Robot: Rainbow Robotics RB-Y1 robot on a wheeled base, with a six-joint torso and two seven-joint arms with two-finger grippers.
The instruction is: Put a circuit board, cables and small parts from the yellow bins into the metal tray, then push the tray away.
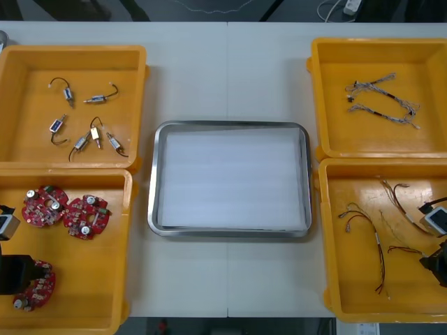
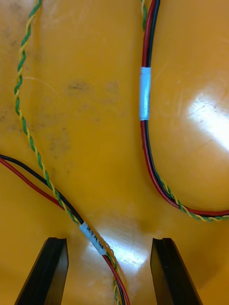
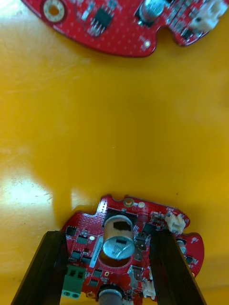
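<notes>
left gripper (image 3: 109, 238) sits low in the near-left bin (image 1: 84, 307), fingers spread, nothing held yet. the board (image 3: 126, 238) lies flat right under it, centred in the gap, w/ its tall metal can (image 3: 118, 243) standing about midway btwn the fingers. the board's edges reach under both fingers, so it looks as wide as the gap or a bit wider. prob the grip has to take the can or a narrower part, not the full width. a second board (image 3: 129, 24) lies well apart, beyond the fingertips.

right gripper (image 2: 109, 243) is down in the near-right bin (image 1: 356, 293), also spread and empty. a red/black cable (image 2: 93, 236) w/ a white label runs thru the gap, its long axis slanting but mostly along the fingers' reach, so closing would pinch it crosswise. it lies nearer one finger than the other.

tray (image 1: 157, 181) is btwn the bins, white inside, nothing in it; it lies inboard of both arms.
</notes>
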